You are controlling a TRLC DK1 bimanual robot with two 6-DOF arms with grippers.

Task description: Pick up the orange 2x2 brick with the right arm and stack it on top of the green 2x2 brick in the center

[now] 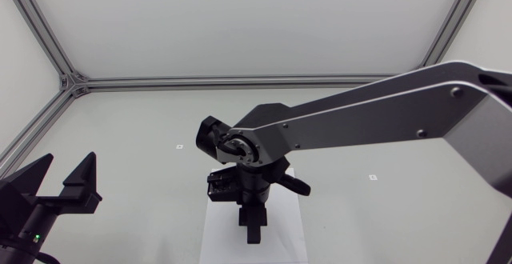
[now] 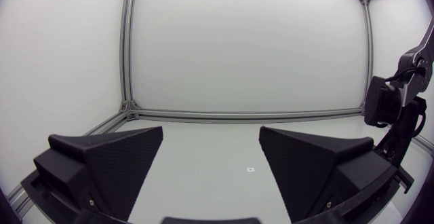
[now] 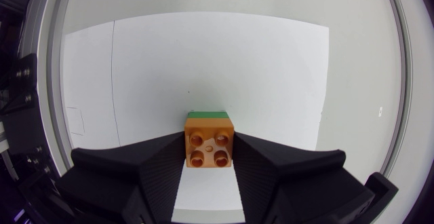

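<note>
The right gripper (image 3: pixel 209 166) was clamped on the orange brick (image 3: pixel 209 140), holding it square over the green brick (image 3: pixel 207 114); the left gripper (image 2: pixel 211 153), jaws apart, sat clear at near left.

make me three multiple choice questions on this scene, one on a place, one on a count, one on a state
1. Where is the orange brick?
A between the right gripper fingers
B lying loose, away from both arms
C in no view

2. How many studs show on its top?
A two
B four
C six

3. How is the left gripper?
A shut on a brick
B open and empty
C out of sight

Answers:
1 A, the right wrist view shows a finger against each side of it.
2 B, two rows of two are visible.
3 B, its fingers stand wide apart with nothing between them.
</note>
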